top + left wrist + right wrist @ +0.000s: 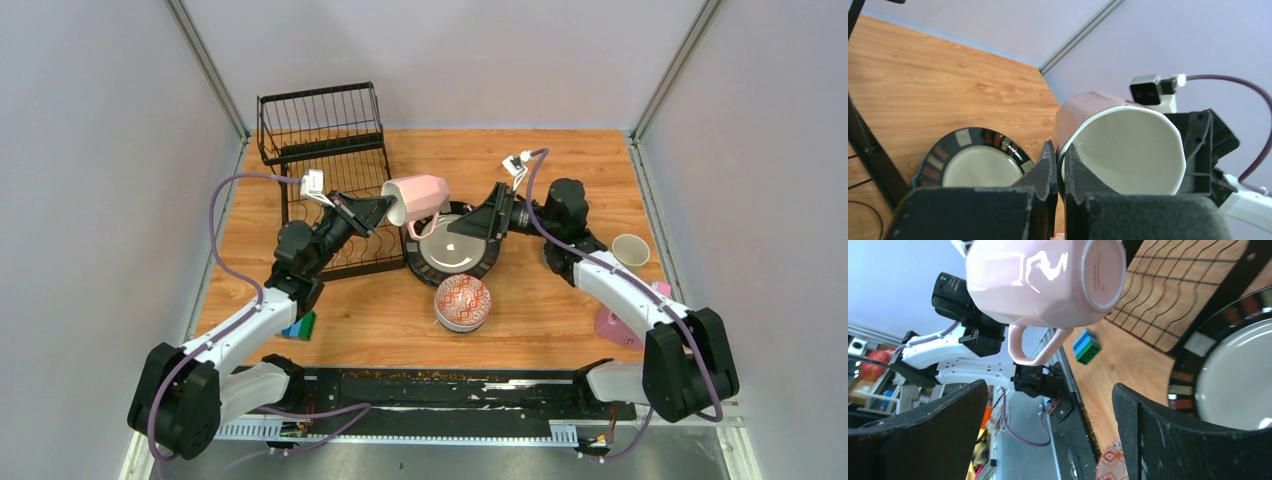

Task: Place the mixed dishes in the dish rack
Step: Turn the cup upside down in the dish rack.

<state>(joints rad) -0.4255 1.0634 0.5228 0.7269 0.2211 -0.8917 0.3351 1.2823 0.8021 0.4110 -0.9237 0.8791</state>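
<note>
Bearings: clock read on the overhead view, 12 at the far wall, hub at the middle of the table [540,170].
Sponge block: blue-green sponge block [299,326] at 8 o'clock, close to the near edge, just beside the left forearm.
Pink container: pink container [610,326] at 4 o'clock, partly hidden under the right arm.
Patterned bowl: red-and-white patterned bowl [462,301], upright, at 6 o'clock, just beside the plate's near rim. Cannot tell whether they touch.
Plate: black-rimmed plate [452,255] lies flat at the hub, cream centre up.
Right gripper: right gripper [1049,389] has its jaws spread wide with nothing between them. It hovers over the plate's 2 o'clock side, pointed toward 9 at the mug.
Left gripper: left gripper [1057,167] is clamped on the mug's rim, one finger inside the mouth and one outside.
Pink mug: pink mug [415,198] is off the table and tipped on its side, mouth toward 9, base toward 3, handle hanging down. It hangs over the plate's 11 o'clock rim, between plate and rack, not in the rack.
Pale cup: pale cup [630,250] stands upright at 3 o'clock, beside the right arm.
Dish rack: black wire dish rack [325,160] at 10 to 11 o'clock, low slotted tray nearer, taller basket at the far end.
</note>
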